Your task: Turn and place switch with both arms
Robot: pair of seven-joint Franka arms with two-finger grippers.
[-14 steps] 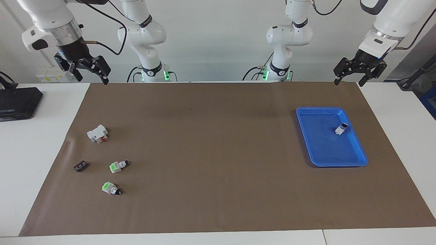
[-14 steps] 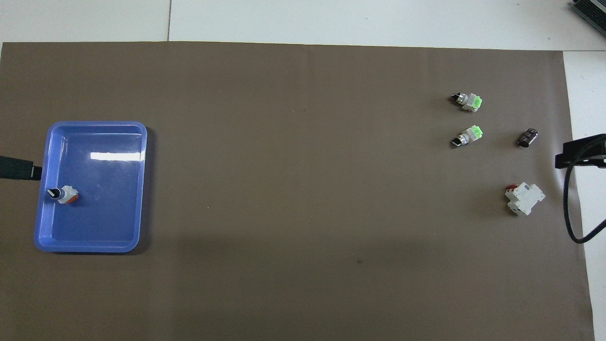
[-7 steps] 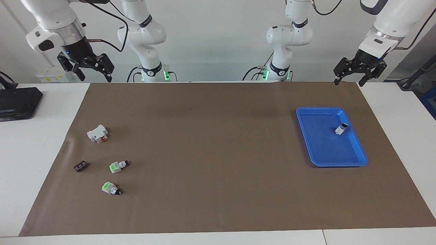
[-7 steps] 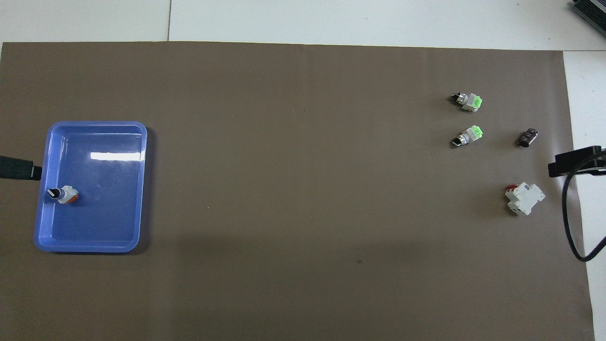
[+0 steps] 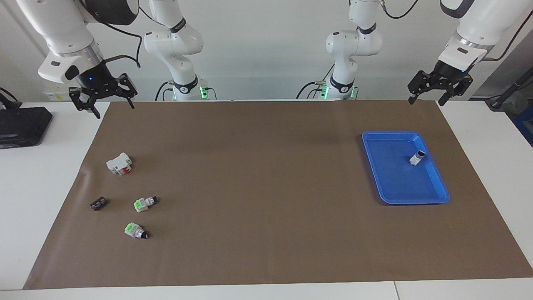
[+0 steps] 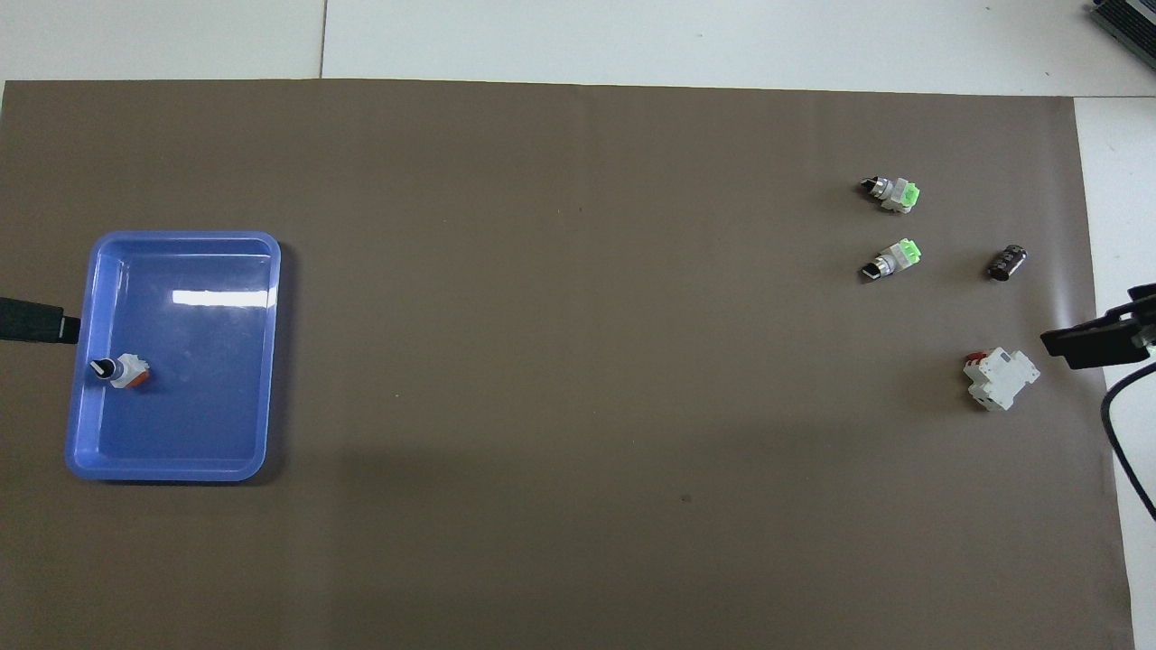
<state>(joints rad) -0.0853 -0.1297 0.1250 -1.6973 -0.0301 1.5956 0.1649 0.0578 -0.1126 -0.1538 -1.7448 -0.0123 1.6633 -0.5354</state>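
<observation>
Lowered since a second ago, the right hand (image 5: 109,105) hangs over the brown mat's (image 5: 266,187) edge, fingers apart.
Left hand (image 5: 428,97) waits open; the elongated green-ended grey switch (image 5: 145,203) lies on the mat, toward the right arm's end.

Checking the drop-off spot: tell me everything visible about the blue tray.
The blue tray is a shallow rectangular one, glossy like plastic, with rounded corners and a raised rim. It lies flat on the brown mat toward the left arm's end of the table. Inside, near one long wall, sits a small white switch with a dark knob. Nothing else touches it.
</observation>
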